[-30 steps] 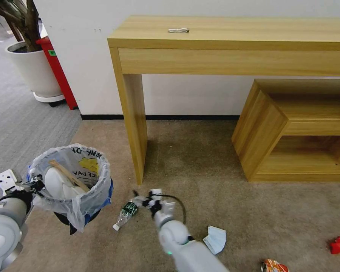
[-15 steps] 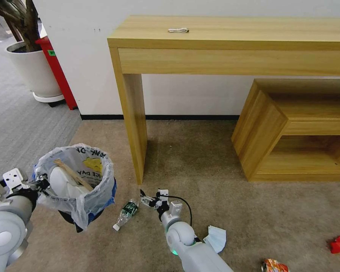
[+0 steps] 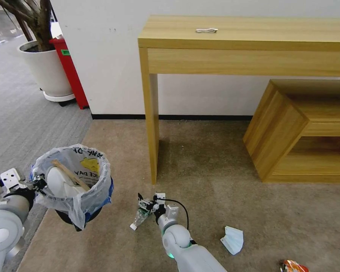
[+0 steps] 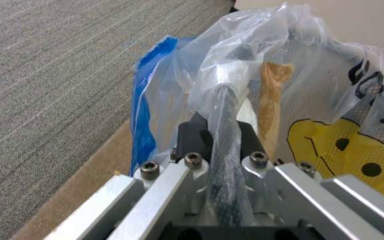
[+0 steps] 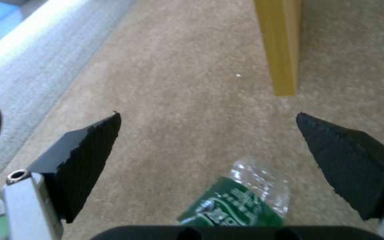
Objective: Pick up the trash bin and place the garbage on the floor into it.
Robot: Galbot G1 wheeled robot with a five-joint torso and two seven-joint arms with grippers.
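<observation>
Collecting garbage: bin already lifted, bottle is the item in hand now.
Left gripper [image 3: 37, 183] is clamped on the rim of the bin [image 3: 72, 177], held above the floor [image 3: 215, 158]; 1 stick [image 3: 70, 174] and something white lie inside. Right gripper [image 3: 144, 204] is spread wide around the bottle [image 3: 140, 217], not yet squeezing it. Mask [image 3: 232, 239], can [image 3: 292, 266] remain.

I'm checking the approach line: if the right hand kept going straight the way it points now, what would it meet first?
Probably the clear crushed plastic bottle with the green label: it lies between the open fingers of the right hand, on the beige carpet. The wooden table leg stands farther on, though depth is unclear.
</observation>
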